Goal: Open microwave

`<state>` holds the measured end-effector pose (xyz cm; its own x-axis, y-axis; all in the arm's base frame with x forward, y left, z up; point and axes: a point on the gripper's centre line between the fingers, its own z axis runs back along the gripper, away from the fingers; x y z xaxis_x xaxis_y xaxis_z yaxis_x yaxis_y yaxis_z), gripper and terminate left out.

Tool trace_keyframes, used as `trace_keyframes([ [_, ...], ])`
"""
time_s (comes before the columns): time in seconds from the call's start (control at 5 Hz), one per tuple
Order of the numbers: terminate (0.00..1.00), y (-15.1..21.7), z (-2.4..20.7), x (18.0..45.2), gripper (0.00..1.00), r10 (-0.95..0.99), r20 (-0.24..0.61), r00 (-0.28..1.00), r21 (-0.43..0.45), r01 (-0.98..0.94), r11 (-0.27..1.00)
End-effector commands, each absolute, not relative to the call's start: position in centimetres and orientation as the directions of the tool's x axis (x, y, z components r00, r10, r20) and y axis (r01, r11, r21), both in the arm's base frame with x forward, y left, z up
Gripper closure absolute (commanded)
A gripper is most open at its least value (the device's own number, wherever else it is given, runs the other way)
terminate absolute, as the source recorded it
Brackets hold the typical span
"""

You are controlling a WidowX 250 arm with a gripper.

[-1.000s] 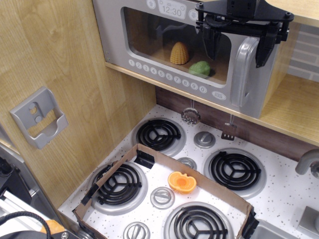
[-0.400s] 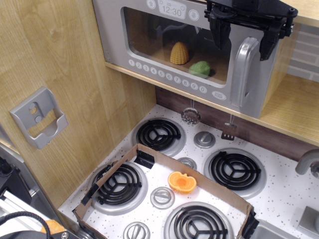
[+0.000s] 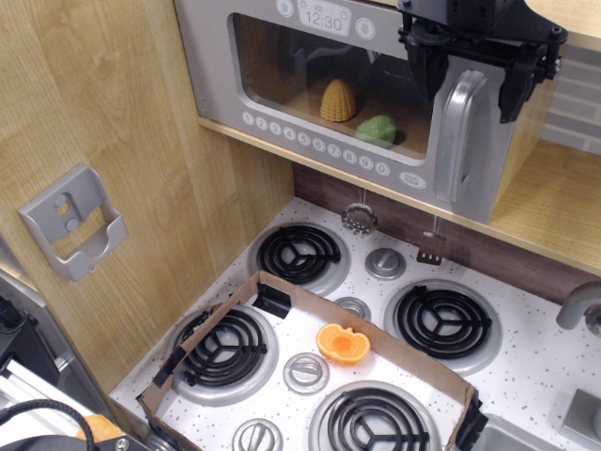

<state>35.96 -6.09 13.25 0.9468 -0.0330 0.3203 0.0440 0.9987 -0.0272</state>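
Observation:
The grey toy microwave (image 3: 282,56) sits on a wooden shelf at the top, its window door shut. Its chunky silver vertical handle (image 3: 460,141) is at the door's right side. A row of round white buttons (image 3: 315,144) runs along the door's bottom, and a clock display (image 3: 324,17) reads 12:30. A yellow corn and a green toy lie inside. My black gripper (image 3: 474,80) hangs at the top right, open, with one finger (image 3: 434,70) left of the handle's top and the other (image 3: 518,89) right of it.
Below is a white toy stove top (image 3: 526,376) with four black coil burners and silver knobs. A cardboard frame (image 3: 282,287) lies over the front burners, with an orange toy (image 3: 343,344) inside. A grey wall holder (image 3: 73,221) is on the left wooden panel.
My gripper has moved slightly right, still straddling the top of the handle. The door has stayed shut.

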Motion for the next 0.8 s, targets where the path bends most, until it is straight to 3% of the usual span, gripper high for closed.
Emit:
trace_keyframes([
  [0.0, 0.0, -5.6, 13.5, 36.0, 0.0, -0.022, 0.37, 0.929, -0.045, 0.041, 0.998],
  [0.2, 0.0, -5.2, 12.8, 35.6, 1.0, -0.012, 0.368, 0.93, -0.053, 0.034, 0.998],
  [0.6, 0.0, -4.9, 13.3, 34.4, 1.0, 0.004, 0.362, 0.932, -0.036, 0.01, 0.999],
])
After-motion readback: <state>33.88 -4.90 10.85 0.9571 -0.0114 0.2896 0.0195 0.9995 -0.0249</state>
